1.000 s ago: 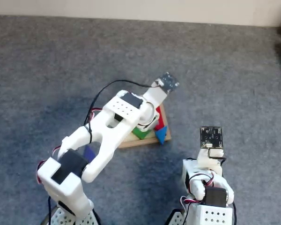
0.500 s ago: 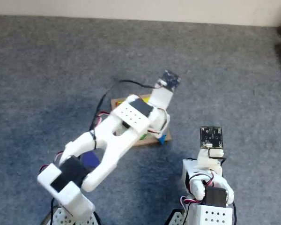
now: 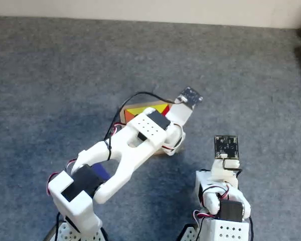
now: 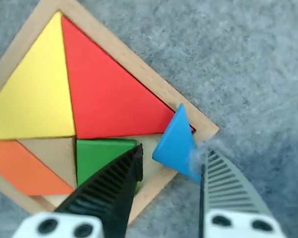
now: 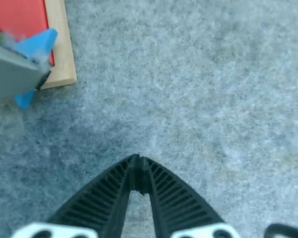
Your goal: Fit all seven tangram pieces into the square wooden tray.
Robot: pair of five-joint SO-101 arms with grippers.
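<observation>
The square wooden tray [image 4: 139, 71] holds a yellow triangle [image 4: 35, 89], a red triangle [image 4: 109, 94], an orange parallelogram [image 4: 20, 166] and a green square [image 4: 102, 156]. A bare triangular patch of tray floor [image 4: 52, 151] shows between them. A blue triangle [image 4: 176, 144] lies tilted over the tray's corner rim. My left gripper [image 4: 171, 151] stands open around it; the pale finger [image 4: 223, 183] touches it and the dark finger [image 4: 114, 183] is just clear. My right gripper [image 5: 137, 161] is shut and empty over the carpet, beside the tray's corner [image 5: 59, 44].
Grey carpet [image 3: 251, 75] covers the whole floor. A dark blue piece [image 3: 104, 172] lies on it under the left arm [image 3: 135, 145]. In the high view the tray's yellow [image 3: 140, 109] and red [image 3: 163, 107] pieces show beyond that arm.
The left arm has swung right and toward the right arm, uncovering the yellow and red pieces and covering the green and blue ones. The right arm has kept still.
</observation>
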